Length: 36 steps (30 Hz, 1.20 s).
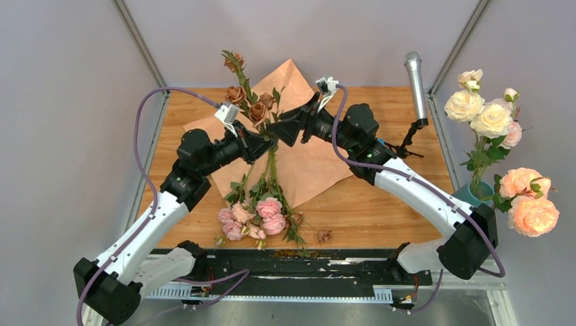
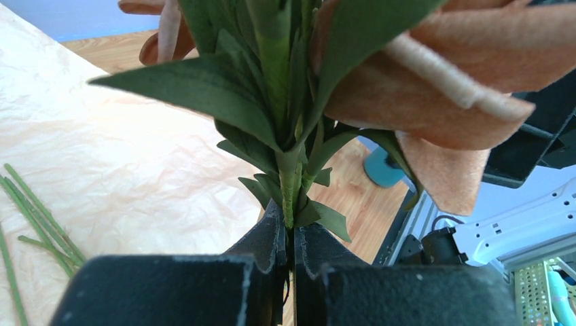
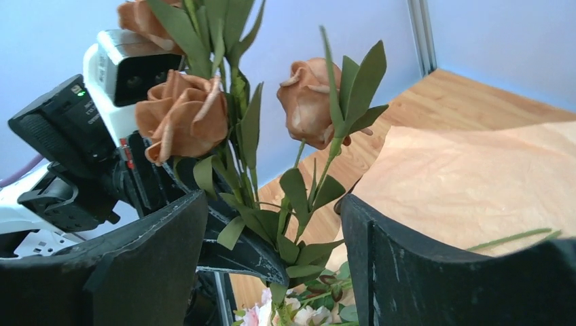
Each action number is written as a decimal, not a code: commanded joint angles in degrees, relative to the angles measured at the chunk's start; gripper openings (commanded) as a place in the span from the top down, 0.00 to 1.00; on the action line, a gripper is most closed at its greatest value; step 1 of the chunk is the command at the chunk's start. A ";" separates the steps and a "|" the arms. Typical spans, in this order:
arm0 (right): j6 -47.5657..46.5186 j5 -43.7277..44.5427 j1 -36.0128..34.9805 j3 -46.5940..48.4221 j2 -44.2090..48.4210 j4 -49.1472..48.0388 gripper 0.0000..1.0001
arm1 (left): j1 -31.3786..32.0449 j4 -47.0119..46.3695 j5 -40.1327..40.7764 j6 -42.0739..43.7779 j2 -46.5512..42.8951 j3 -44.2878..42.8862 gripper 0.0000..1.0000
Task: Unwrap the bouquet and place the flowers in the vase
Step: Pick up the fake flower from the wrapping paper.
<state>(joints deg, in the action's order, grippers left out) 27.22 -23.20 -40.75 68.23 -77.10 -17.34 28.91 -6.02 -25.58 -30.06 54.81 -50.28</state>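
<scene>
left tool (image 2: 291,234) is clamped shut on a brown-rose stem (image 2: 289,183), upright over the paper (image 1: 306,170). right tool (image 3: 273,204) gapes around it, gripping nothing (pink flowers (image 1: 255,217) lie on the tabletop (image 1: 380,204)). best carried slowly rightward, cut end down, into the vase (image 1: 475,193).
</scene>
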 commanded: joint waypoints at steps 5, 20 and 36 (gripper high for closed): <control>1.04 0.28 -1.57 4.44 -2.28 2.49 0.25 | 0.03 -0.74 -0.05 0.85 0.67 -1.75 1.00; -3.89 5.72 -4.81 7.88 -5.95 5.19 0.36 | 0.05 -1.36 -0.79 -0.06 2.29 -1.99 1.00; -18.13 22.79 -11.89 11.85 -7.87 12.33 0.52 | 0.04 -0.82 -1.21 -0.07 3.66 -2.70 1.00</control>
<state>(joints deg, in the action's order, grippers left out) 13.72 -4.62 -50.92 77.19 -83.96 -7.09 28.88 -5.30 -26.46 -30.28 58.19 -50.28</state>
